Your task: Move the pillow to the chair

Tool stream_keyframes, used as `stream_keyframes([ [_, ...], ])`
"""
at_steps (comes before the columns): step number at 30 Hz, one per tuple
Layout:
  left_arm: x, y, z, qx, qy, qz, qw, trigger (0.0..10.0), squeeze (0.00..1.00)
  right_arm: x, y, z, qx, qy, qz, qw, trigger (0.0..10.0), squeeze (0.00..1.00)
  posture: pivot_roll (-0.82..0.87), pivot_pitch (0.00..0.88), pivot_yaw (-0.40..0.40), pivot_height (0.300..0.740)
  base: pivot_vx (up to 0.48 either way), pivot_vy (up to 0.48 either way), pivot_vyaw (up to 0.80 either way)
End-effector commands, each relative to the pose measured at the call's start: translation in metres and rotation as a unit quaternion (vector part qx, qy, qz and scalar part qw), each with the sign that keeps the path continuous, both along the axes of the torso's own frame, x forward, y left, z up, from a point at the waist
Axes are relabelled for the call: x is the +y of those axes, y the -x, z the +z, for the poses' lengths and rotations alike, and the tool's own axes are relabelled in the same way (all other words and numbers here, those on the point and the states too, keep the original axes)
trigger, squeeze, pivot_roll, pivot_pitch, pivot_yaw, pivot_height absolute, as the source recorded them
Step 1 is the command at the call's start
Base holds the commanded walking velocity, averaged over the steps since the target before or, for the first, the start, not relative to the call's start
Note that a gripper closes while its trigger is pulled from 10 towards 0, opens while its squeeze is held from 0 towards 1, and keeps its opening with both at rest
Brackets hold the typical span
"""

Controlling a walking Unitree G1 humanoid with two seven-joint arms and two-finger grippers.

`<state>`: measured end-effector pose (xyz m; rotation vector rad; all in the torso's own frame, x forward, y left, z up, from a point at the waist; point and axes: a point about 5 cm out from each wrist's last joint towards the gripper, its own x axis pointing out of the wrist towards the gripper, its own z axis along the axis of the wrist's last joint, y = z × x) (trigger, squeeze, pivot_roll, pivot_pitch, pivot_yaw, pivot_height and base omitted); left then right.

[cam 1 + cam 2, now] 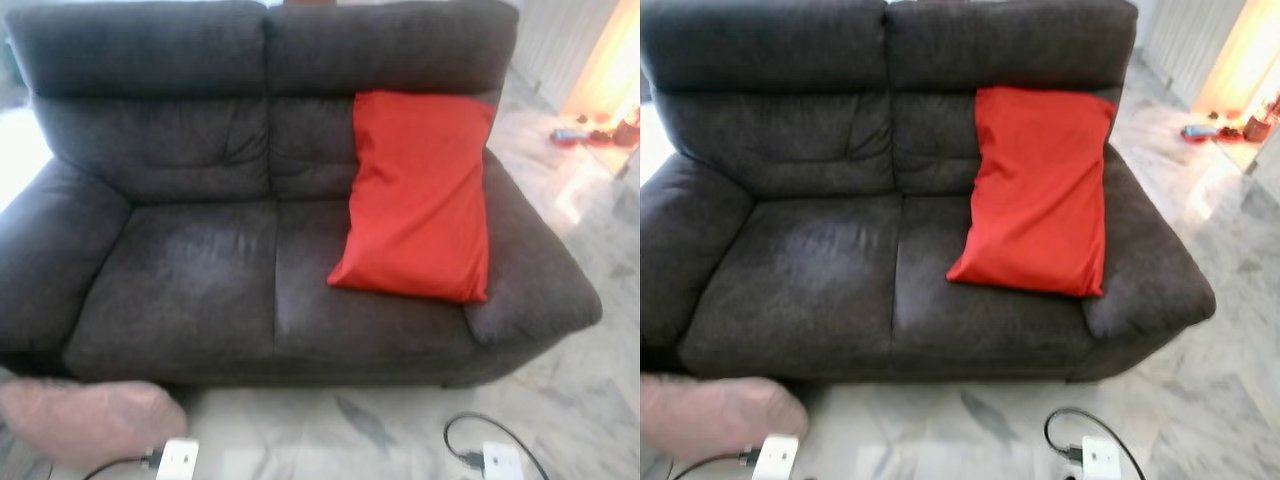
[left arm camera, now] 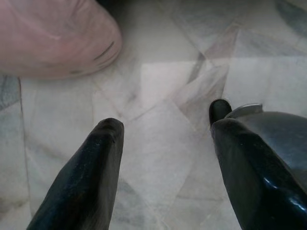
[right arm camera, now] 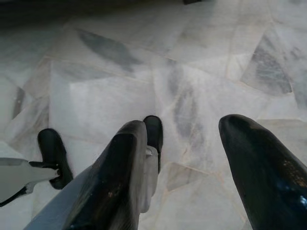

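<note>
A red pillow [image 1: 420,195] leans upright against the backrest on the right seat of a dark grey two-seat sofa [image 1: 190,260]. A pale pink pillow [image 1: 90,415] lies on the marble floor at the sofa's front left corner, also seen as the pink pillow [image 2: 53,38] in the left wrist view. My left gripper [image 2: 165,167] hangs open over the floor near that pink pillow, holding nothing. My right gripper [image 3: 187,163] hangs open over bare marble with nothing between its fingers.
White parts of the robot with black cables [image 1: 490,455] show at the lower edge of the head views. Small objects [image 1: 590,132] lie on the floor at the far right near a bright doorway. Open marble floor [image 1: 330,430] lies before the sofa.
</note>
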<state>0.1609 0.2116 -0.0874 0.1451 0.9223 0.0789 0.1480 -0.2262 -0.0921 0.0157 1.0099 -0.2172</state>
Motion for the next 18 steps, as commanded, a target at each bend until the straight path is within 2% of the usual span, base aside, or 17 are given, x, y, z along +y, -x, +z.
stream_keyframes([
  [1, 0.0015, 0.0042, -0.0016, 0.008, -0.001, 0.002, 1.0, 10.0, 0.0, -0.0012, 0.0015, -0.0003, 0.001, 0.0, 0.0, 1.0, 10.0, 0.0, 0.07, 0.082, 0.007, 0.74, 0.0, 0.319, 0.0],
  [16, -0.0023, 0.0044, -0.0026, 0.01, 0.001, 0.001, 1.0, 10.0, 0.0, 0.0021, -0.0009, -0.0001, 0.003, -0.001, 0.023, 1.0, 10.0, 0.0, 0.07, 0.091, 0.005, 0.74, 0.0, 0.319, 0.0],
  [18, -0.0031, 0.0037, -0.0025, 0.01, 0.002, 0.001, 1.0, 10.0, 0.0, 0.0031, -0.0009, -0.0003, 0.004, -0.005, 0.027, 1.0, 10.0, 0.0, 0.07, 0.093, 0.005, 0.74, 0.0, 0.319, 0.59],
])
